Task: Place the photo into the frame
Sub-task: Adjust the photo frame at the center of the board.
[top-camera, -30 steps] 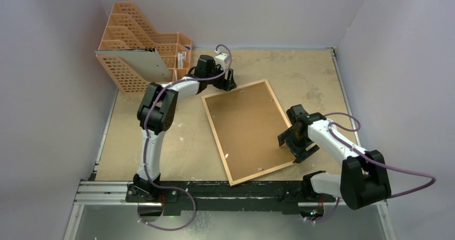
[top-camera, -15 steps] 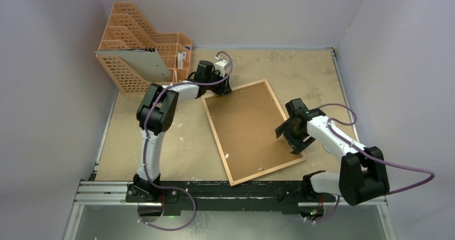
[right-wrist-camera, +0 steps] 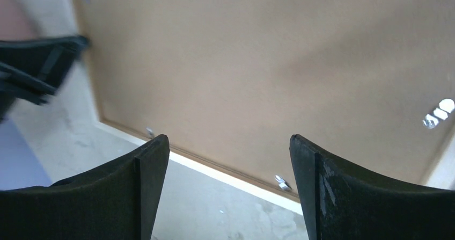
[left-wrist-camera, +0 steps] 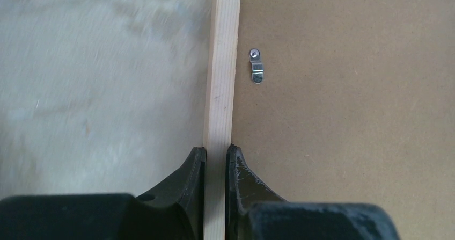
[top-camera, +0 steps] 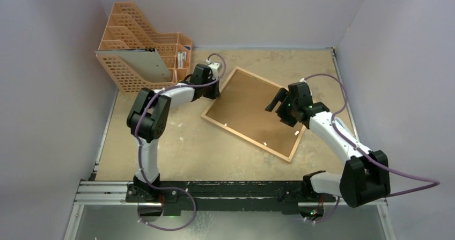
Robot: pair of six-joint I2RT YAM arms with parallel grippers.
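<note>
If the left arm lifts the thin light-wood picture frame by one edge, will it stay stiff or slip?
Probably stiff: the thin light-wood picture frame has a straight rail and a flat brown hardboard backing panel. It may tilt or swing, since the left fingers pinch only one narrow rail. Smooth wood could slip.

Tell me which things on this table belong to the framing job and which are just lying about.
Job: frame, backing panel, clip, left tool pinching the frame's edge, right tool open above the panel.
Lying about: orange file rack, pale sheet at the rack.
</note>
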